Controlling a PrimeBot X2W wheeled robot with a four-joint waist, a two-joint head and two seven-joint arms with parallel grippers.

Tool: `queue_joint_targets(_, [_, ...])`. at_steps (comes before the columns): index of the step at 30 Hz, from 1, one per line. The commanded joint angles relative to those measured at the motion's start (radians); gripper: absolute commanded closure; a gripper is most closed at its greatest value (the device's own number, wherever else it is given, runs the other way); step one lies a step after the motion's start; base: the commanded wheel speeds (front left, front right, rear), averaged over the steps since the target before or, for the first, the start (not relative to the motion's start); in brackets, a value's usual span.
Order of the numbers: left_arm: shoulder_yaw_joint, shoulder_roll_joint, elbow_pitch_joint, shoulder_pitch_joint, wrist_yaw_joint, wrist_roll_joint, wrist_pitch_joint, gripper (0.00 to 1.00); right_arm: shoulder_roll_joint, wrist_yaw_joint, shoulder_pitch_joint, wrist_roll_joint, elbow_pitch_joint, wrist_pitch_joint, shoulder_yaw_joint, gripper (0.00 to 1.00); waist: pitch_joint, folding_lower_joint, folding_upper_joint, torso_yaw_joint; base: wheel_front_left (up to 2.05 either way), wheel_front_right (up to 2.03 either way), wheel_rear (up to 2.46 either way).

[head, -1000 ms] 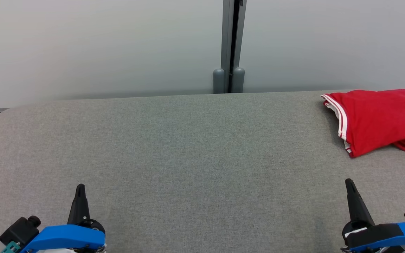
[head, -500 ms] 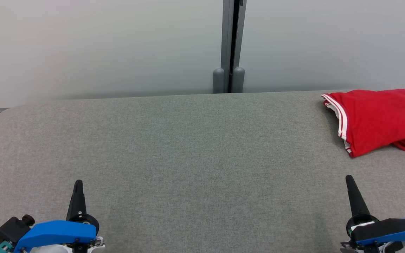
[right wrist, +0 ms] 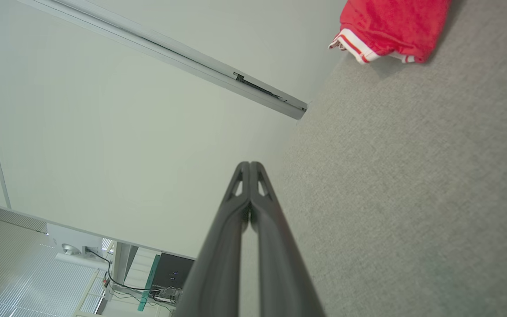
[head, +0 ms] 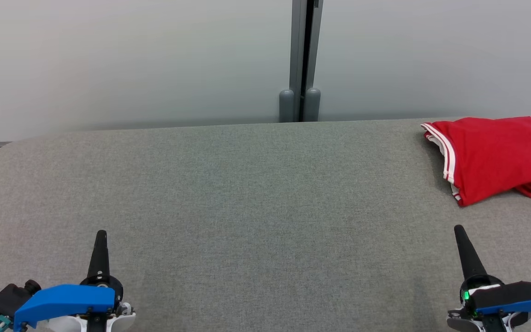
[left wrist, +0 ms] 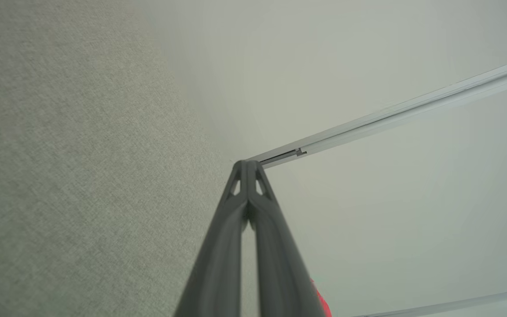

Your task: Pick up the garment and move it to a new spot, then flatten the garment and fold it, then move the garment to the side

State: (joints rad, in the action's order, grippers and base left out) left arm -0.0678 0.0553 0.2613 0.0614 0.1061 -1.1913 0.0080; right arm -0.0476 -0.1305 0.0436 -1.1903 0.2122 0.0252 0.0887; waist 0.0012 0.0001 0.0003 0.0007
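- Shows a grey, felt-like fabric surface (head: 247, 193) with rounded corners, backed by a pale grey wall panel (head: 132, 60).
- Places the red knit garment with white-striped trim (head: 491, 157) at the far right corner of that surface, folded into a compact bundle with the striped edge turned toward the middle.
- Reads that spot as deliberate: folded already and set aside, out of the working middle.
- Finds the left claw (head: 101, 234), long dark fingers on a blue mount, low at the near left, pressed fully together and gripping nothing.
- Finds the right claw (head: 458, 229) at the near right in the same way, closed on nothing and well apart from the garment (bare grey cloth between).
- Suggests a resting pose, with both claws drawn in near the robot and pointing away: nothing left to hold, and the task seemingly at or near its end.
- Cannot tell how close the bundle sits to the surface's right edge, cut off by the frame of the head view.
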Motion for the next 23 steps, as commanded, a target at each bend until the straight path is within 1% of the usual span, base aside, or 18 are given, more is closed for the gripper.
queue_joint_targets(1, [-0.008,-0.001,-0.01,0.019,0.005,-0.023,0.008,1.0,-0.007,0.0,0.025,-0.027,-0.003,0.007,0.005,1.0,0.0,-0.0001,-0.0003,0.0,0.0,0.0,0.0])
queue_joint_targets(23, [-0.028,-0.003,-0.014,0.036,0.016,-0.21,0.055,1.0,-0.007,0.0,0.045,-0.214,0.014,0.046,0.014,1.0,0.001,-0.0001,-0.0003,0.0,0.0,0.0,0.0])
